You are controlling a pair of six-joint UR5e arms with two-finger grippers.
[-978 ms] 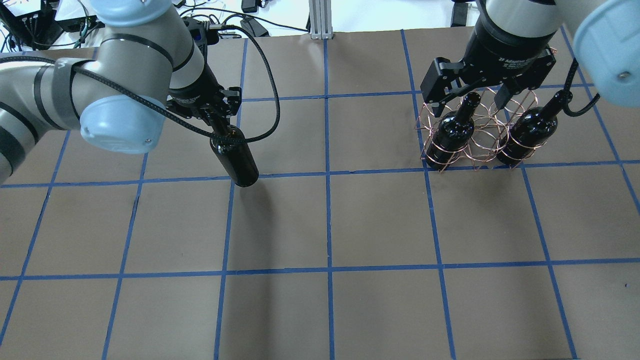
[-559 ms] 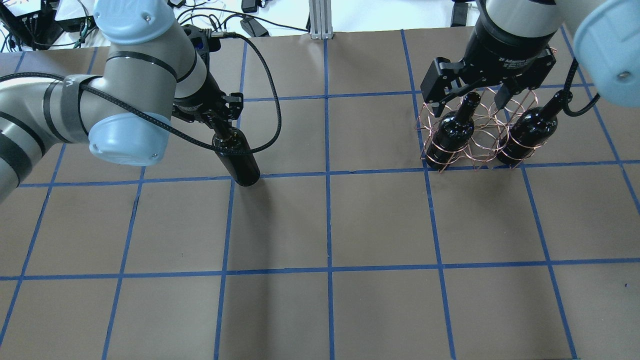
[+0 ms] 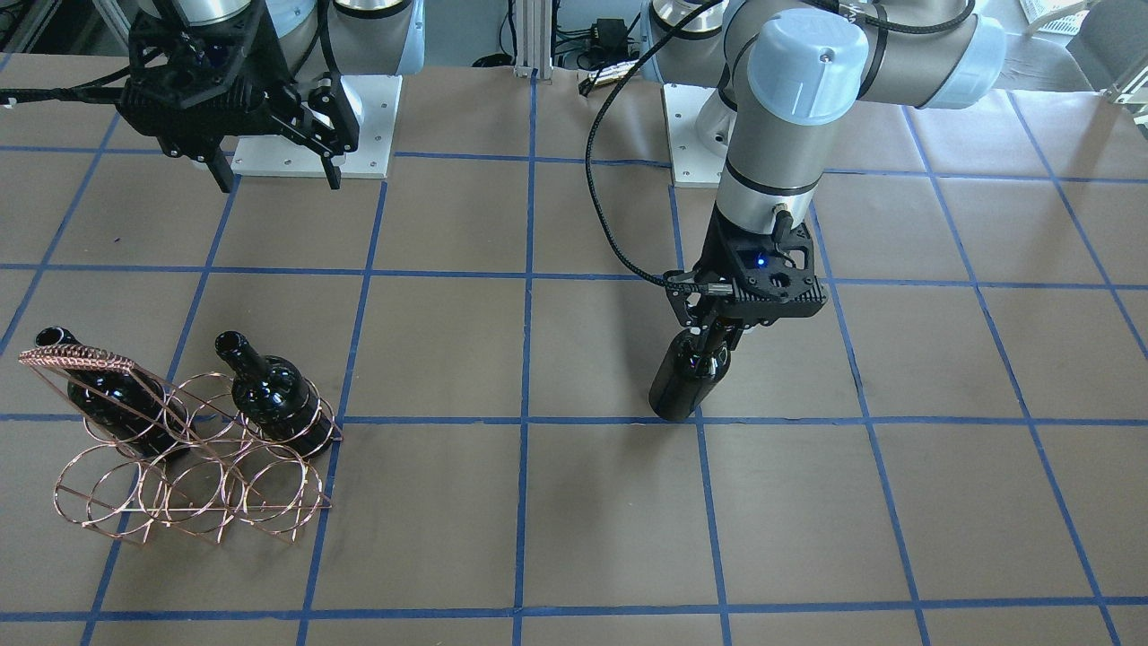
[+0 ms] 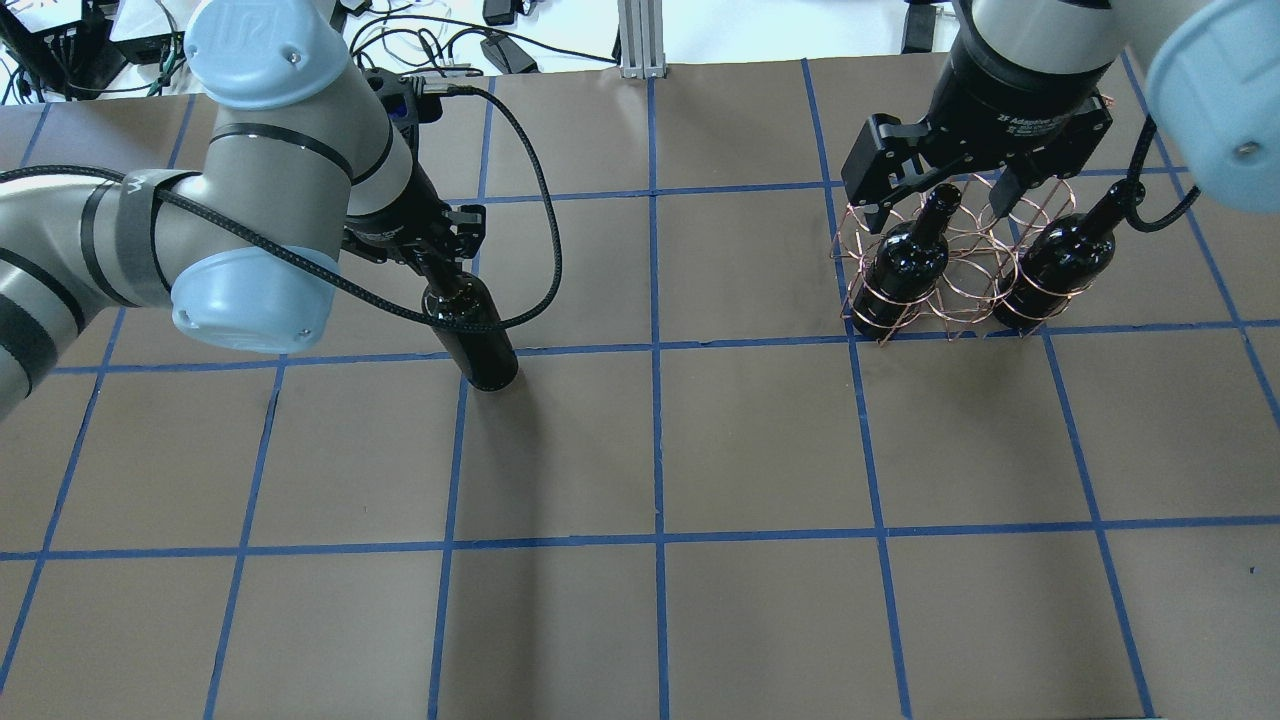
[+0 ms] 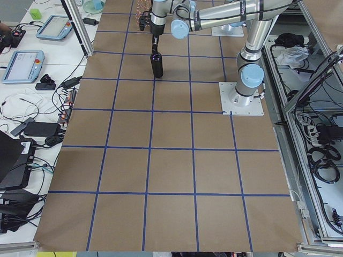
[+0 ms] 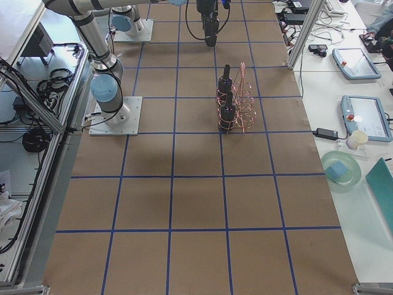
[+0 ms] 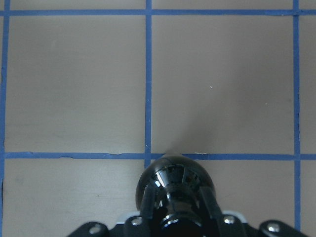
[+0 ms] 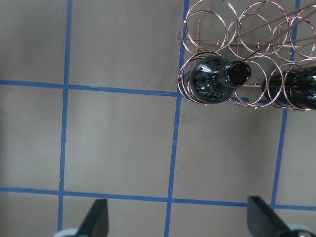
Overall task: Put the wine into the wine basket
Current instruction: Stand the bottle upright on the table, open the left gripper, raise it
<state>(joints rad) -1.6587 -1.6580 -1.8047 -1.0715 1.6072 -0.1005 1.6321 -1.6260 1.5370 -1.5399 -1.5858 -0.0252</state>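
Note:
My left gripper [image 4: 441, 258] is shut on the neck of a glossy black wine bottle [image 4: 472, 335], which stands roughly upright on the table's left half. It also shows in the front view [image 3: 686, 381] and the left wrist view [image 7: 173, 183]. Its base touches the table. The copper wire wine basket [image 4: 962, 283] stands at the far right, with two look-alike bottles [image 4: 900, 265] [image 4: 1060, 262] in its outer rings. Its middle ring is empty. My right gripper [image 4: 940, 208] is open and empty, high above the basket [image 8: 256, 29].
The table [image 4: 660, 450] is brown paper with a blue tape grid. Cables and gear lie beyond its far edge [image 4: 440, 30]. The left arm's black cable [image 4: 545, 230] loops beside the held bottle. The arm bases [image 3: 359, 126] stand at the robot's side.
My left arm has shifted and the held bottle has moved slightly toward the near side of the table. The right gripper and the basket have not moved.

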